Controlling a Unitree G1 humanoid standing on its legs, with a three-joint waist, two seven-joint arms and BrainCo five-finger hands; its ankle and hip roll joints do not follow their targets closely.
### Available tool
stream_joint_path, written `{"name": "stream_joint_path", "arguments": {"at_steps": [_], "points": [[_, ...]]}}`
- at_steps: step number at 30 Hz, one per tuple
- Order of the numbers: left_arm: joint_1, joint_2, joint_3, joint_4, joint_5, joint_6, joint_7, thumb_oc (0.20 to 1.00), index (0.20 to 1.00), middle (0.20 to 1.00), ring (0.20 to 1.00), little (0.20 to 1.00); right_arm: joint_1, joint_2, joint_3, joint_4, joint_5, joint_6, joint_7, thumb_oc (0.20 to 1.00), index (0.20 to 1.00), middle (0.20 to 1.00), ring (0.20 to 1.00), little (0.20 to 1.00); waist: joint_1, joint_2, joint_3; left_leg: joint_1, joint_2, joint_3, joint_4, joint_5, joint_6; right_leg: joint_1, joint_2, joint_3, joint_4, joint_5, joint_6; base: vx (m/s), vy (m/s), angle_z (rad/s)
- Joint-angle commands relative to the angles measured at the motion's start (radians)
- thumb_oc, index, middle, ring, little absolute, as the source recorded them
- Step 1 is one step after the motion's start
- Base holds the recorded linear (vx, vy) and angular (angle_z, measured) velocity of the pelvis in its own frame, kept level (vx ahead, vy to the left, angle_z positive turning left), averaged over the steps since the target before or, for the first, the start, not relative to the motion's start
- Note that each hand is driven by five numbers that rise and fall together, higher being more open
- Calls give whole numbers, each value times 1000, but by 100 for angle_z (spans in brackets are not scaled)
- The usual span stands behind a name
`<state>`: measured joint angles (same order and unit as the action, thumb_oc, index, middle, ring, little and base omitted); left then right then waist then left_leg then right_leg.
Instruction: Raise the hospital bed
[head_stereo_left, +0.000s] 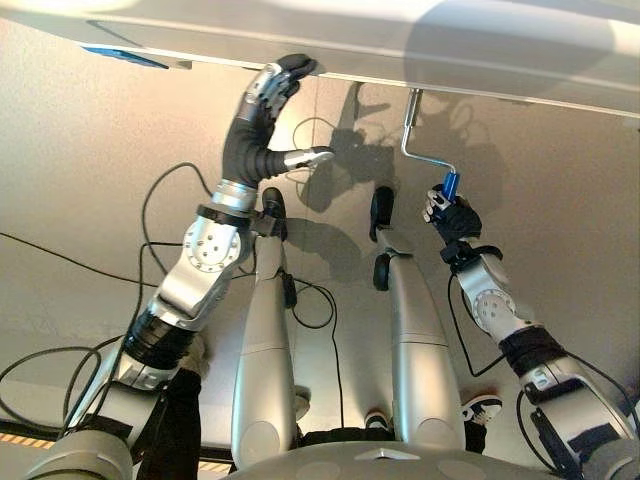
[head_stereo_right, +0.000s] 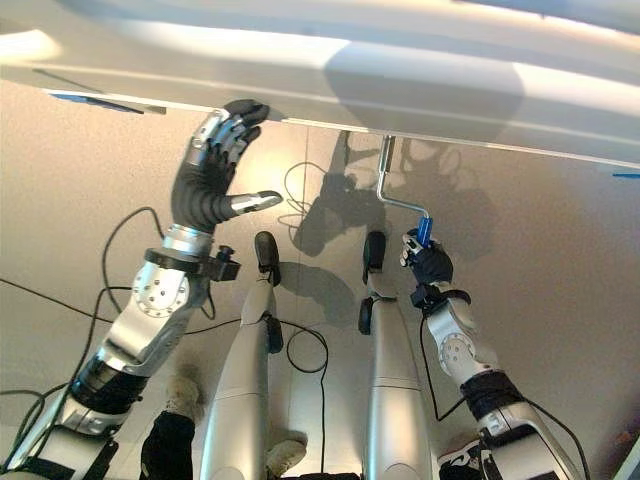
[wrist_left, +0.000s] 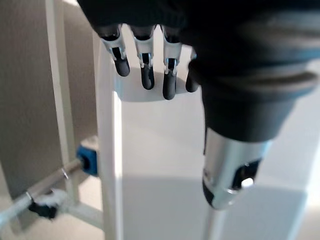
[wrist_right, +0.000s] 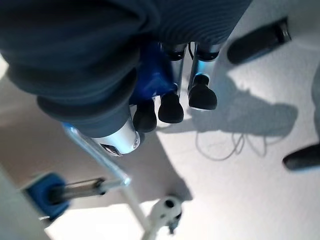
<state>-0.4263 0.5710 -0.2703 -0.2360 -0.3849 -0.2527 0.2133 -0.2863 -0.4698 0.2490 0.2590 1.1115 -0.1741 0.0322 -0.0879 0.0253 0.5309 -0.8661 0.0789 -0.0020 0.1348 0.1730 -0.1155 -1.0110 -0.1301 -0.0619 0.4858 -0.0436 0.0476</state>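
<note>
The white hospital bed's edge (head_stereo_left: 400, 50) runs across the top of the eye views. From its underside hangs a bent metal crank (head_stereo_left: 412, 140) that ends in a blue handle (head_stereo_left: 451, 186). My right hand (head_stereo_left: 455, 218) is shut on that handle; in the right wrist view its fingers (wrist_right: 170, 107) curl round the blue handle (wrist_right: 152, 80). My left hand (head_stereo_left: 262, 110) is raised and open, with its straight fingertips (wrist_left: 145, 65) against the bed's white end panel (wrist_left: 150, 150) and its thumb (wrist_left: 230, 170) held apart.
Under the bed, white frame bars (wrist_left: 57, 100) carry a blue fitting (wrist_left: 87, 157). A strip of blue tape (head_stereo_left: 120, 55) marks the bed's edge at the left. A person's dark trouser leg (head_stereo_left: 180, 420) and shoe (head_stereo_right: 180, 395) stand close behind my left side.
</note>
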Motion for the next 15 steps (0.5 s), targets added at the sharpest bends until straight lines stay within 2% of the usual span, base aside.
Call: {"name": "stream_joint_path", "arguments": {"at_steps": [1, 3, 5, 9, 15], "points": [[19, 49, 63, -72, 31, -64, -6, 1000, 1000, 1000, 1000, 1000, 67, -34, -62, -156, 53, -71, 82, 200, 200, 200, 200, 200, -20, -52, -11, 29, -53, 14, 100, -118, 52, 109, 21, -9, -246, 142, 95, 0, 0, 0], [32, 56, 79, -83, 36, -65, -8, 1000, 1000, 1000, 1000, 1000, 88, -49, -66, -208, 68, -70, 109, 200, 200, 200, 200, 200, -23, -54, -11, 31, -52, 15, 97, -117, 52, 110, 22, -9, -249, 143, 96, 0, 0, 0], [76, 82, 124, -123, 57, -72, -16, 1000, 1000, 1000, 1000, 1000, 145, -94, -86, -360, 92, -66, 171, 200, 200, 200, 200, 200, -31, -59, -11, 31, -55, 15, 96, -117, 51, 115, 23, -11, -255, 146, 97, 0, 0, 0], [120, 111, 160, -167, 23, -83, -43, 1000, 1000, 1000, 1000, 1000, 164, -166, -67, -496, 104, -52, 227, 200, 200, 200, 200, 200, -32, -58, -11, 29, -57, 13, 97, -118, 51, 117, 23, -8, -253, 147, 97, 0, 0, 0], [121, 121, 139, -186, -34, -94, -70, 1000, 1000, 1000, 1000, 1000, 52, -216, 21, -555, 112, -53, 222, 200, 200, 200, 200, 200, -18, -48, -11, 27, -62, 9, 100, -116, 50, 124, 13, -13, -251, 152, 99, 0, 9, 4]]}}
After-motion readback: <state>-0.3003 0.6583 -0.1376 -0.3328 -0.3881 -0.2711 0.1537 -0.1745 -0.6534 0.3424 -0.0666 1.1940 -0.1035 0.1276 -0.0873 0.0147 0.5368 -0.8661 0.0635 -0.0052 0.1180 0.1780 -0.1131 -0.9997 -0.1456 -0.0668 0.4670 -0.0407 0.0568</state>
